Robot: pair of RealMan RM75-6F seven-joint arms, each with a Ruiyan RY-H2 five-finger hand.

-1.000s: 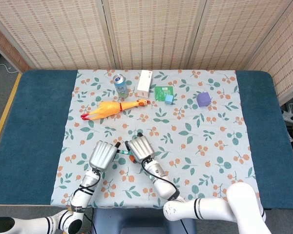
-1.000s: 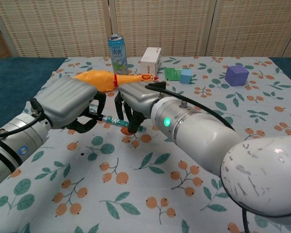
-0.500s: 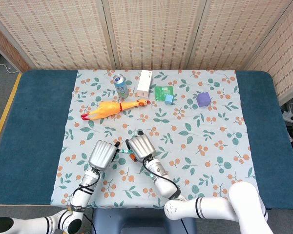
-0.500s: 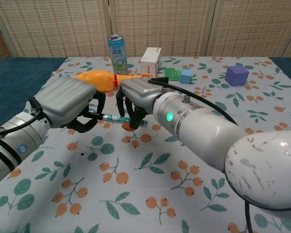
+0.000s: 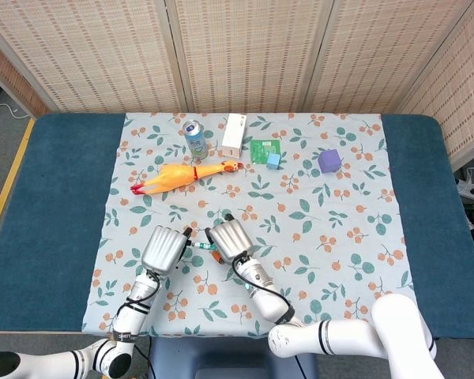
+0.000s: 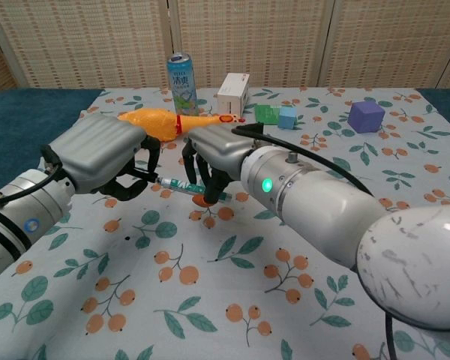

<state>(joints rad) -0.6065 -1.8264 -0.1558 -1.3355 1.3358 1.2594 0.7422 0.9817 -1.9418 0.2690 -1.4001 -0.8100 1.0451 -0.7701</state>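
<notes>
A thin teal-and-white pen [image 6: 181, 186] is held level just above the floral cloth [image 6: 232, 300], between my two hands. My left hand [image 6: 97, 152] pinches its dark left tip with curled fingers. My right hand [image 6: 217, 155] grips its right part, fingers wrapped down over it. In the head view the left hand [image 5: 163, 249] and the right hand [image 5: 229, 239] sit side by side near the front of the cloth, with the pen [image 5: 199, 245] bridging them.
Toward the back of the cloth lie a yellow rubber chicken [image 5: 186, 174], a drink can [image 5: 193, 136], a white box [image 5: 235, 134], a green flat square [image 5: 263, 149], a small blue cube [image 5: 274, 161] and a purple cube [image 5: 329, 160]. Blue table [image 5: 55, 213] borders the cloth.
Both hands have stayed almost in place with the pen still between them.
</notes>
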